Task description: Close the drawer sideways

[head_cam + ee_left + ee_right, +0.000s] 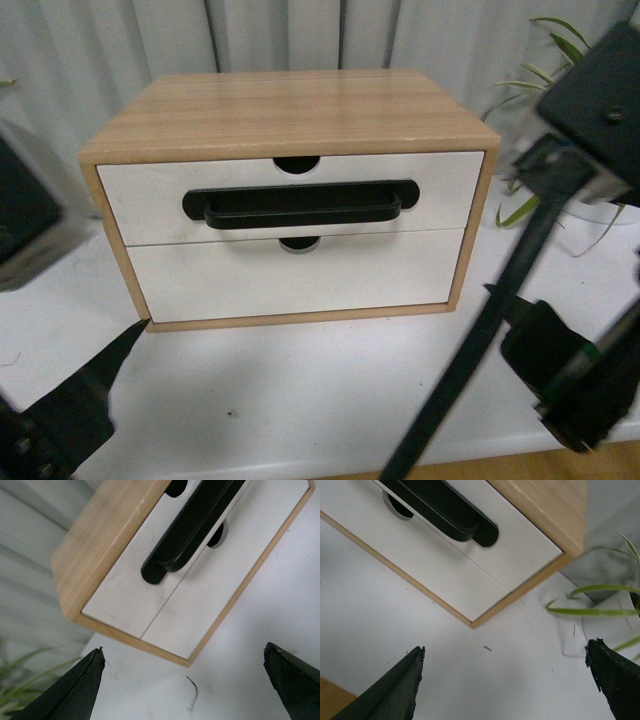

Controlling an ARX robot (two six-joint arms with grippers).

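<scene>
Left hand is hovering low over the counter with its fingers spread wide, grasping nothing. It is sitting off the near left corner of the cabinet, close to that corner but, as far as I am seeing, not touching it. Right hand is likewise hanging released and empty, off the cabinet's near right corner and apart from it, with a plant trailing just beyond.

I am watching the drawer in the upper slot of the cabinet. Its white front is sitting inside the wooden frame, with the black bar handle running across the middle and the half-round notch showing at the top edge. From the front view and both wrist views, its panel is lining up flush with the plain lower drawer front beneath it. I am not making out any wood side sticking out, and no gap is opening along the frame.

So I am judging the closing as done, or as near done as these views are letting me tell. A last sliver of travel would be hard to catch from these angles. What I am seeing left is only pulling both arms back clear.
</scene>
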